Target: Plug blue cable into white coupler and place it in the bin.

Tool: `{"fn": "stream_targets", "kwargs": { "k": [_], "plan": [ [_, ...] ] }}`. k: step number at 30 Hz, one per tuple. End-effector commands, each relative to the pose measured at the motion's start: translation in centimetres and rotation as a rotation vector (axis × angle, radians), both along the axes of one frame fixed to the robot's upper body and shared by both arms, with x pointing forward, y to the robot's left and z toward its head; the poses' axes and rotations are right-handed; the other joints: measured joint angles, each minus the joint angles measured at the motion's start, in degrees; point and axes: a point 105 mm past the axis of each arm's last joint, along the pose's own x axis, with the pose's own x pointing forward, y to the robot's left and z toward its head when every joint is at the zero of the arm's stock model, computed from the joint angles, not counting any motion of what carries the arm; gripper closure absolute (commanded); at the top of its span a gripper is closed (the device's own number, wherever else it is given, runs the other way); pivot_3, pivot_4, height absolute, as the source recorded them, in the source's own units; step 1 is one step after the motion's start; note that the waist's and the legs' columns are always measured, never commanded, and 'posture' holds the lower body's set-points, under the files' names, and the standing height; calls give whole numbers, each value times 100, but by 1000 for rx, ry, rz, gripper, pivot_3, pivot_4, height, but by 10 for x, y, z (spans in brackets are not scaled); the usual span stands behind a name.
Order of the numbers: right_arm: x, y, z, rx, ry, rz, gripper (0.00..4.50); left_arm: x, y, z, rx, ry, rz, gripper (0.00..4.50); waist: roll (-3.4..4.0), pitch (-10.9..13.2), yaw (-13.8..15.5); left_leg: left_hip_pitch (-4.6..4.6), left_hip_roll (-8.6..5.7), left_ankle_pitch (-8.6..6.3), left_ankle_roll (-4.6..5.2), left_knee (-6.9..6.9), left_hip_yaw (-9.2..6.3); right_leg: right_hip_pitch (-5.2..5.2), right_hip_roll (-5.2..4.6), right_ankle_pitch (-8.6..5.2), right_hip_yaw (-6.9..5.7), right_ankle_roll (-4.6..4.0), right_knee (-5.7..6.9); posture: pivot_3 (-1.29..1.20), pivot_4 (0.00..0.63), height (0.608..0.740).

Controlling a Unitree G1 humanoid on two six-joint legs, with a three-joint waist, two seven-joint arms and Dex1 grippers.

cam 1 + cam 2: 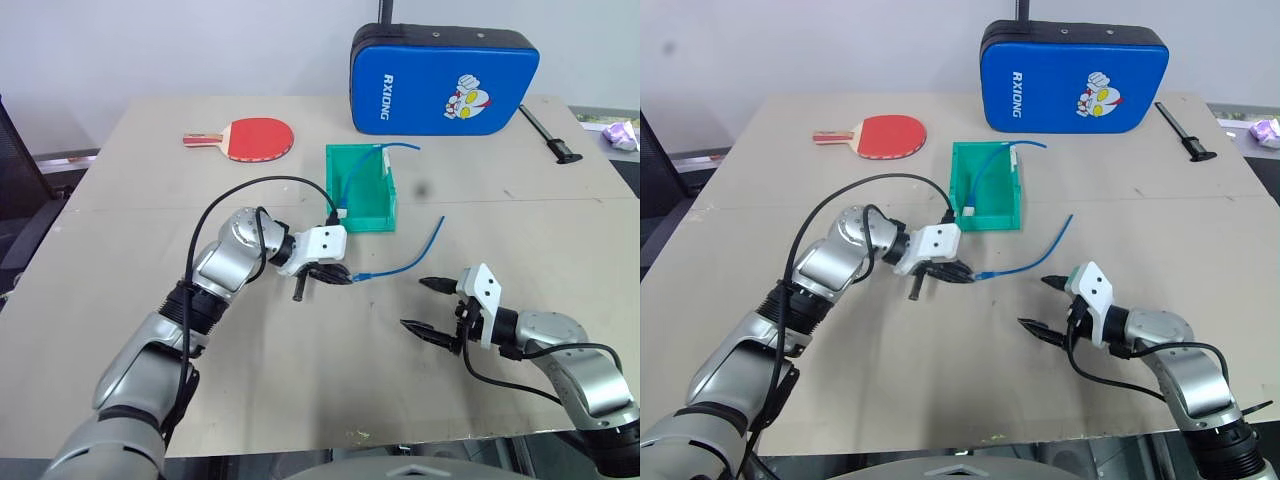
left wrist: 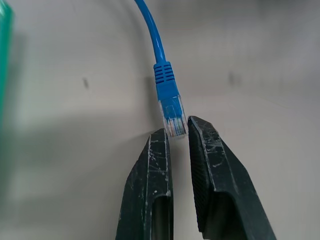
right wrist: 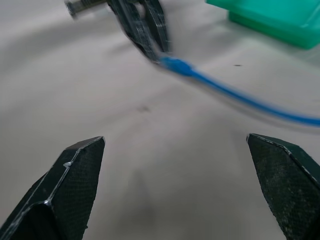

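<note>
The blue cable point(image 1: 415, 250) lies on the table in front of the green bin point(image 1: 383, 205), curving from near the bin's right side toward my left arm. My left gripper point(image 1: 340, 275) is shut on the blue cable's clear plug end point(image 2: 172, 112), pinching only the tip between its fingertips. My right gripper point(image 1: 413, 304) hovers open just right of it, fingers spread wide with nothing between them. The right wrist view looks at the left gripper point(image 3: 145, 30) and the cable point(image 3: 225, 92). The white coupler is in the bin.
Inside the bin lies another blue cable point(image 1: 362, 165) ending in the white coupler point(image 1: 341, 212). A blue case point(image 1: 440, 80) stands at the back, a red paddle point(image 1: 258, 138) to its left, a black tool point(image 1: 548, 135) at the right.
</note>
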Motion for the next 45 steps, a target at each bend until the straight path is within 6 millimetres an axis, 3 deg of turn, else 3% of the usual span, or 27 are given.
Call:
{"fn": "stream_targets", "kwargs": {
  "k": [1, 3, 7, 12, 17, 22, 32, 43, 45],
  "plan": [
    [-11, 2, 16, 133, 103, 29, 0, -5, -6, 26, -155, 19, 23, 4434, 0, 0, 0, 0, 1, 0, 0, 0, -1, 0, 0, 0, -1, 0, 1, 0, 150, 728],
    [-14, 2, 20, 188, 156, 44, 0, -10, -8, 30, -215, 63, 37, 4434, 0, 0, -2, 2, 8, 0, 0, 1, 0, 1, -2, 0, 0, 0, 3, 0, 150, 728],
    [4, 5, 38, 336, 149, -5, 0, -31, -19, 43, -386, 230, 25, 4434, 0, 0, -18, 10, 9, 0, 0, 2, 3, 2, -2, 0, 5, 0, 13, 0, 150, 728],
    [9, 16, 63, 474, 174, 67, 0, -51, -25, 58, -505, 384, -6, 4434, 0, 0, -12, 16, 10, 0, 0, 3, -1, 1, 0, 0, 4, 0, 26, 0, 150, 728],
    [-1, 20, 94, 625, 210, 196, 0, -56, -23, 68, -561, 451, -6, 4434, 0, 0, -4, 16, 9, 0, 0, 4, -1, 2, -2, 0, 4, -1, 26, 0, 150, 728],
    [-2, 18, 105, 684, 222, 209, 0, -57, -21, 66, -565, 476, 9, 4434, 0, 0, -14, 15, 8, 0, 0, 2, 1, 1, -2, 0, 5, -1, 23, 0, 150, 728],
    [-3, 23, 95, 621, 254, 195, 4484, -57, -21, 68, -571, 474, 10, 4500, 0, 0, -13, 15, 5, 0, 0, 2, 4, 1, -3, 0, 7, -1, 22, 0, 150, 728],
    [1, 23, 96, 639, 269, 180, 4484, -49, -23, 73, -622, 405, 33, 4500, 0, 0, -6, 14, 5, 0, 0, 2, 3, 1, -2, 0, 7, -1, 20, 0, 150, 728],
    [3, 22, 97, 650, 269, 179, 4500, -49, -21, 73, -619, 383, 36, 3511, 0, 0, -11, 13, 4, 0, 0, 2, 4, 1, -2, 0, 7, -1, 19, 0, 150, 728]
  ]
}}
